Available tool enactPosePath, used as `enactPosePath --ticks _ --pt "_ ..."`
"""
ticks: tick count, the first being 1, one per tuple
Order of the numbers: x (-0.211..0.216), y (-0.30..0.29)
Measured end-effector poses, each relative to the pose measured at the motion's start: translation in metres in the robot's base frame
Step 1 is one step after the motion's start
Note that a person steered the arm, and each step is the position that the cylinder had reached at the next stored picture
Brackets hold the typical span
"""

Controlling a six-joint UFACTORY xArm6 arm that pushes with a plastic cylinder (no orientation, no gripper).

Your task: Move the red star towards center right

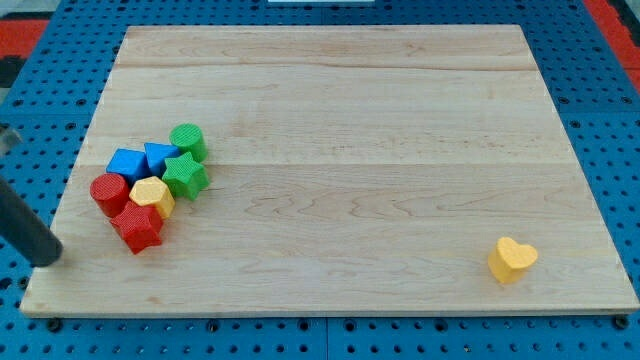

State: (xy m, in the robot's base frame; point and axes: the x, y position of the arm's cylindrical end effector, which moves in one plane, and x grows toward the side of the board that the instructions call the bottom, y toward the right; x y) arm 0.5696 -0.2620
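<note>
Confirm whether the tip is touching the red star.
No: my tip sits at the board's left edge, apart from the red star.

Red star (pixel 138 228) lies flat nr view's lower left, bottom of block cluster

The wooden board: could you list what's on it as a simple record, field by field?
board: pale wood on a blue pegboard
cluster, view's left: red star, red cylinder, yellow block, green star, green cylinder, two blue blocks
alone, view's bottom right: yellow heart
my tip, at the board's left edge, left of the red star, not touching it
red star: bottom of the cluster, against the yellow block
</note>
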Motion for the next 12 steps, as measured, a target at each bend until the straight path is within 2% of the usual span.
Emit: enactPosePath --ticks 1,4,6,9,10,11,12 --pt "-0.015 0.062" --pt "-0.018 -0.006" --pt "-0.034 -0.002" --pt "-0.062 0.160" --pt "-0.062 0.181" --pt "-0.057 0.126" --pt "-0.018 0.162"
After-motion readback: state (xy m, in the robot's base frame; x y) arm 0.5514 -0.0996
